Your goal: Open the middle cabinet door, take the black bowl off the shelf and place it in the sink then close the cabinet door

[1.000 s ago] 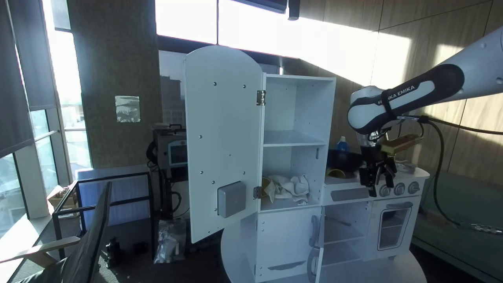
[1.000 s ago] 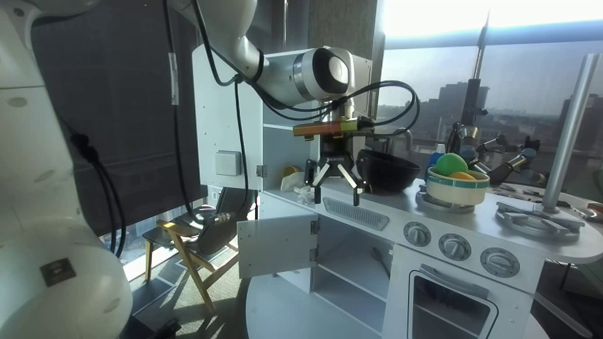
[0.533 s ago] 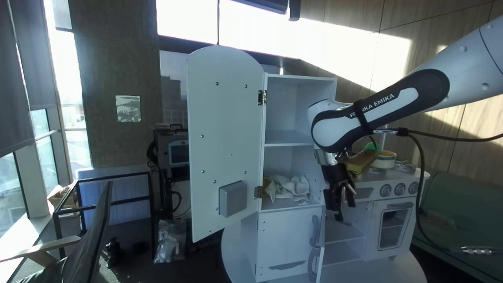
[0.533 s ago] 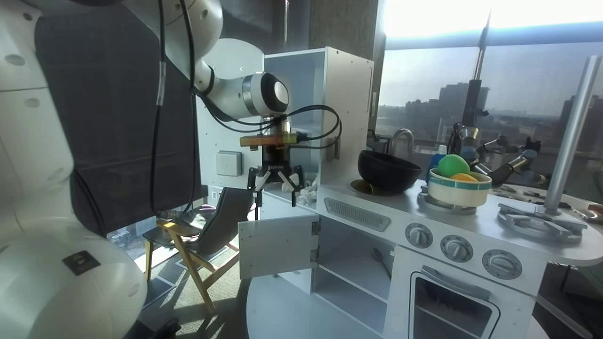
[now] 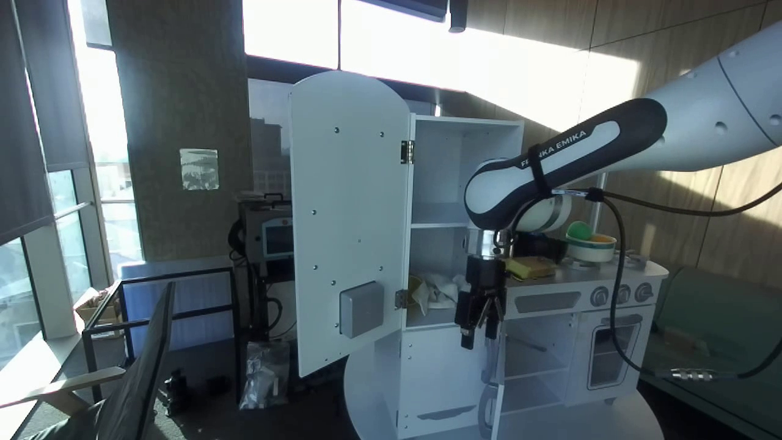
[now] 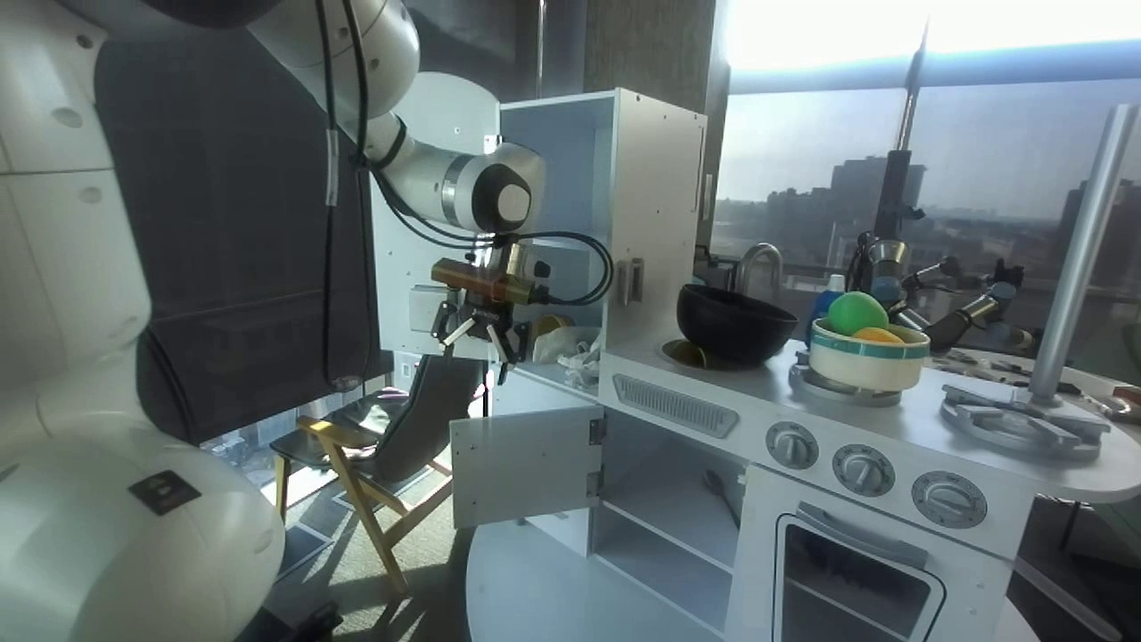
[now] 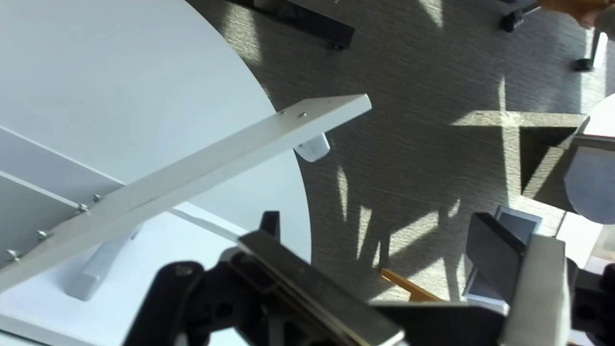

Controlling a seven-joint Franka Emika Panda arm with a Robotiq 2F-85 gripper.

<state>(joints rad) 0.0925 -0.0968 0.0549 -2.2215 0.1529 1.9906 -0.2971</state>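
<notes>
The middle cabinet door (image 6: 526, 468), a small white rectangle, stands swung out from the kitchen's lower front. It shows nearly edge-on in an exterior view (image 5: 496, 403). From above, in the wrist view, the door's top edge (image 7: 211, 168) runs diagonally, left of the fingers. My gripper (image 6: 475, 352) hangs tilted above the door, on its free-edge side, fingers apart with nothing between them; the wrist view shows the gripper (image 7: 382, 235) spread over floor. The black bowl (image 6: 740, 325) rests tilted over the gold sink (image 6: 682, 355). The arm partly hides the bowl (image 5: 540, 246) in an exterior view.
The tall arched door (image 5: 351, 226) also stands open, beside shelves with white cloth (image 5: 437, 290). A cream bowl (image 6: 869, 361) with a green ball (image 6: 856, 312) sits on the counter. Inside the opened cabinet leans a spoon (image 6: 720, 495). A chair (image 6: 419, 428) stands behind the door.
From in front of the counter near the black bowl, the arm has swung left in both exterior views, past the middle door's free edge. The gripper has tilted and stays open. Door and bowl have not moved.
</notes>
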